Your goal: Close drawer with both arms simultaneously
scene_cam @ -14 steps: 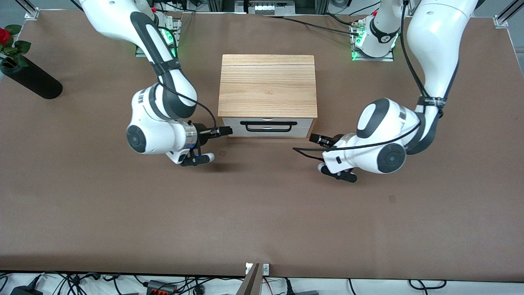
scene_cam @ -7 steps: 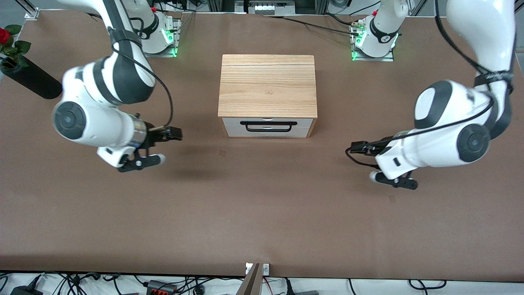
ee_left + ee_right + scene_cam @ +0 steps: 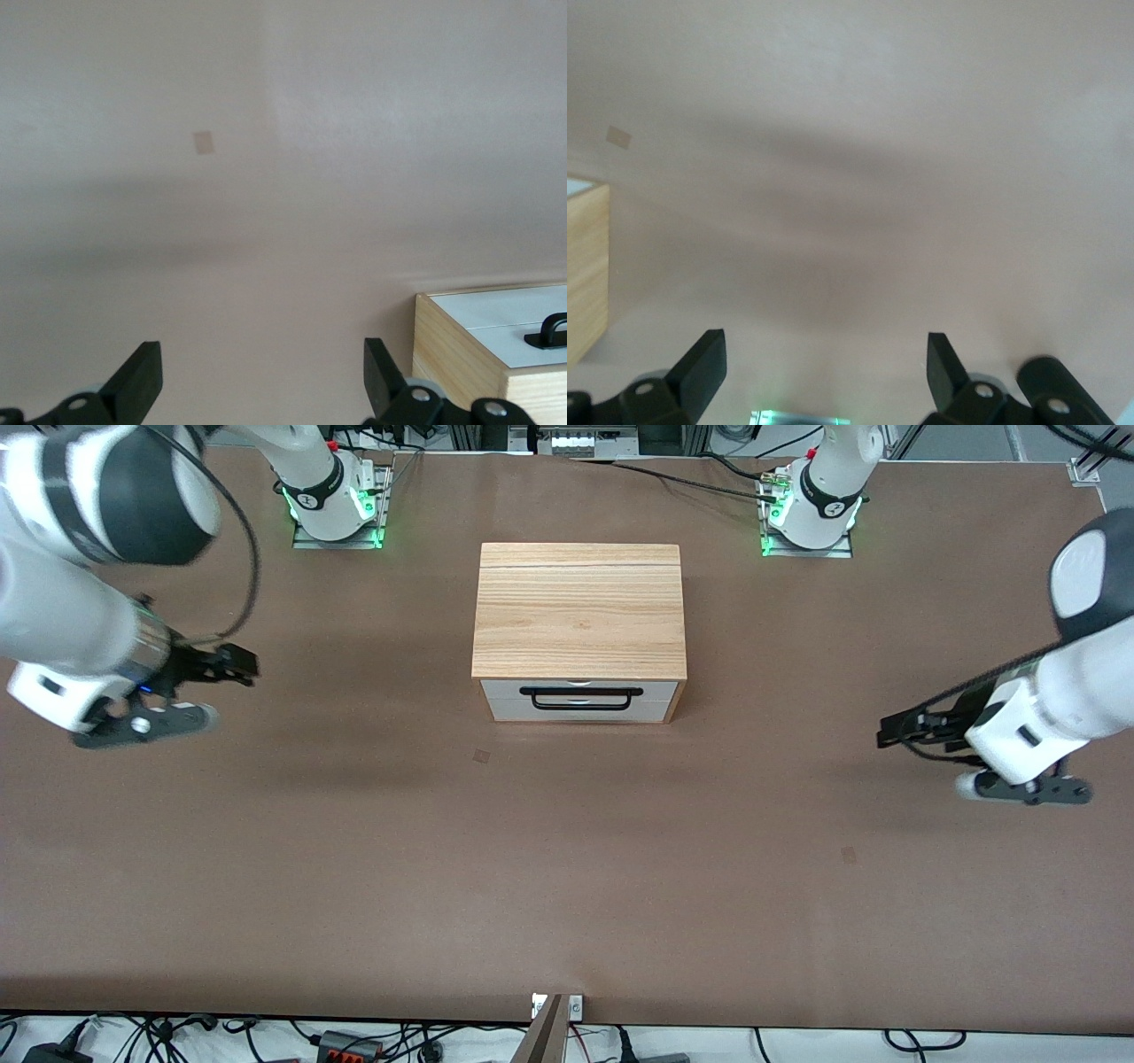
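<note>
Drawer (image 3: 580, 699) sits pushed flush into the wooden cabinet (image 3: 580, 611), between both grippers and well apart from each. Right gripper (image 3: 232, 666) hangs wide open over bare table (image 3: 567, 868); left gripper (image 3: 897, 731) likewise, empty.

Bright, even light from above falls on the brown table (image 3: 567, 886), the arms throw soft smeary shadows, the right arm (image 3: 80, 558) looks blurry, and both wrist views look pale.

Drawer (image 3: 580, 700) (white front, black wire handle) sits shut, flush in its oak cabinet (image 3: 579, 611).
</note>
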